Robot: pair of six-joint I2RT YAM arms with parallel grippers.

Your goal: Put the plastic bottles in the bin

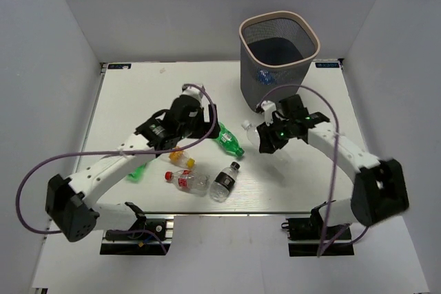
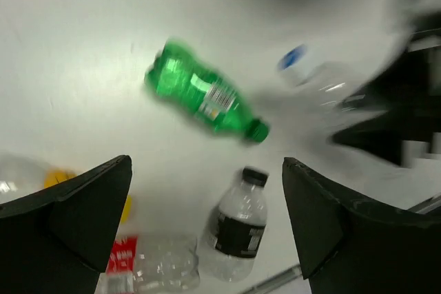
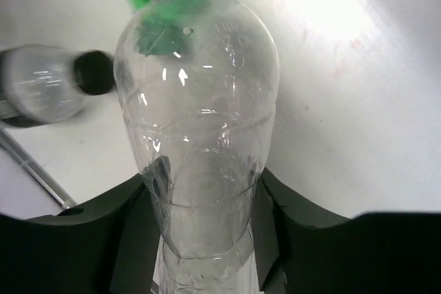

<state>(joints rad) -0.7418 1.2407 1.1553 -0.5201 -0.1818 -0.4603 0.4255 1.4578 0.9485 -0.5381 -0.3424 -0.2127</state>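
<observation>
The bin (image 1: 242, 32) stands at the table's back right. My right gripper (image 1: 265, 137) is shut on a clear bottle (image 1: 249, 129), held above the table in front of the bin; in the right wrist view my fingers (image 3: 131, 225) clamp the bottle (image 3: 200, 108) on both sides. My left gripper (image 1: 205, 123) is open and empty above the green bottle (image 1: 229, 140). Its wrist view shows that green bottle (image 2: 207, 98), a black-labelled bottle (image 2: 238, 228), a red-labelled one (image 2: 148, 263) and an orange-capped one (image 2: 58, 180) between and beside my open gripper (image 2: 207, 170).
A second green bottle (image 1: 138, 172) lies partly under my left arm. The black-labelled bottle (image 1: 224, 182) and red-labelled bottle (image 1: 187, 181) lie near the table's front edge. Purple cables loop over both arms. White walls close in the table on three sides.
</observation>
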